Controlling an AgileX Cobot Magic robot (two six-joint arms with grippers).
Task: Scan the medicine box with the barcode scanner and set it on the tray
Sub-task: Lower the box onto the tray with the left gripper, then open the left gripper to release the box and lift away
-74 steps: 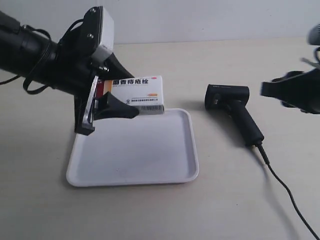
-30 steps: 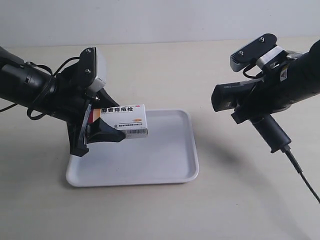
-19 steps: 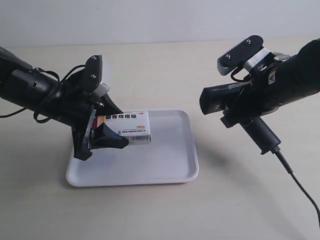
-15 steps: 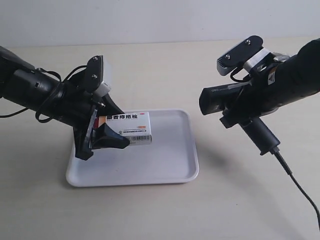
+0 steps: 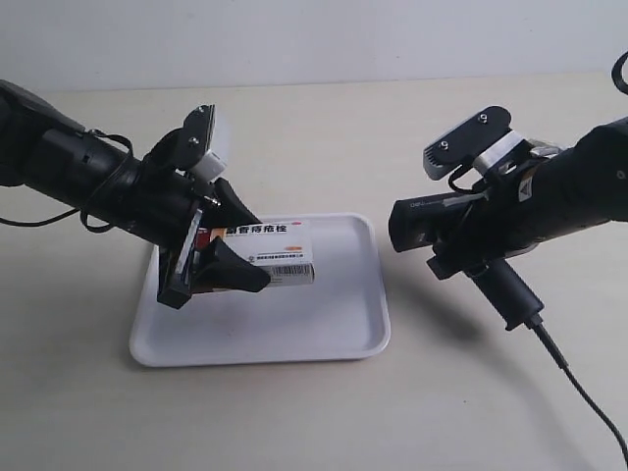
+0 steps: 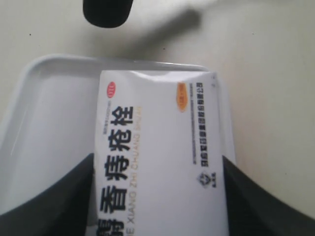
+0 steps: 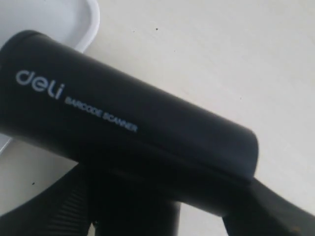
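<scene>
Scanning step in hand: left gripper [image 5: 211,267] clamps medicine box [image 5: 263,252] above tray [image 5: 334,324]; right gripper [image 5: 469,240] grips Deli barcode scanner [image 5: 432,218], facing box. Next: line up barcode, then lower.

Table [image 5: 294,412]: pale beige, matte, plain surface that fills the exterior view up to a light wall at the back.
Tray [image 5: 294,339]: white, rectangular with rounded corners and a low rim, lying flat on the table left of centre in the exterior view; one rounded corner also shows in the right wrist view [image 7: 74,19] and its rim in the left wrist view [image 6: 44,73].
Cable [image 5: 589,412]: thin and black, trailing across the table toward the lower right corner of the exterior view.
Shadows: soft dark patches on the table beside the tray's right edge.
</scene>
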